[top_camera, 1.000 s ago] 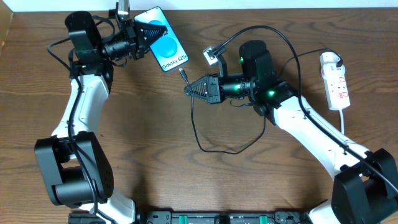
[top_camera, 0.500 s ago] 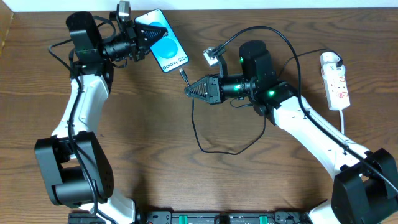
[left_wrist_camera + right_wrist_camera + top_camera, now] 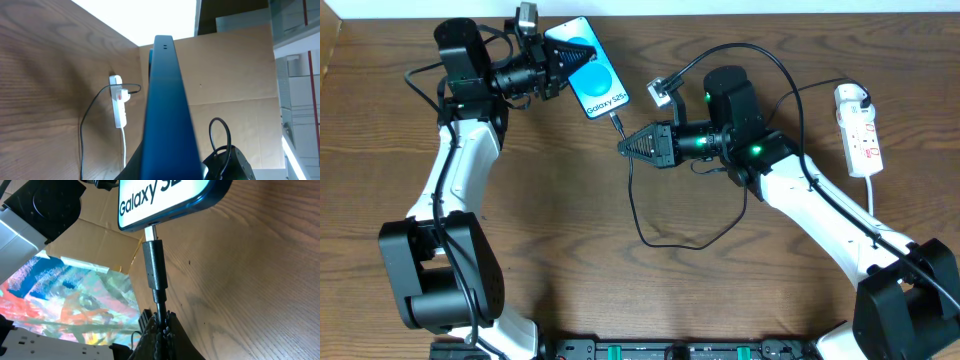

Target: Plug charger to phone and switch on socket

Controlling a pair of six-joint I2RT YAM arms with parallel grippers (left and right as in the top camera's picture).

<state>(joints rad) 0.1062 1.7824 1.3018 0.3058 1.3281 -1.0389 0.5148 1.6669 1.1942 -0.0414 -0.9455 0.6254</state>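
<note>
My left gripper [image 3: 570,58] is shut on the phone [image 3: 592,76] and holds its blue screen up, tilted, above the table's far side. In the left wrist view the phone's [image 3: 165,110] dark edge runs up the middle of the frame. My right gripper [image 3: 625,147] is shut on the charger's black cable, just behind the connector [image 3: 154,265]. The connector's metal tip [image 3: 150,232] meets the phone's bottom edge [image 3: 165,197], with a short length of metal showing. The white socket [image 3: 858,130] lies at the far right with the charger's plug [image 3: 853,97] in it.
The charger cable loops over the wooden table [image 3: 680,225] between the arms and runs back to the socket [image 3: 118,102]. Brown cardboard panels [image 3: 230,75] stand beyond the table's left and right ends. A white lead [image 3: 872,195] trails from the socket toward the right arm's base.
My left gripper has carried the phone a little to the right and down, toward the connector. The right arm has held its place with the cable.
</note>
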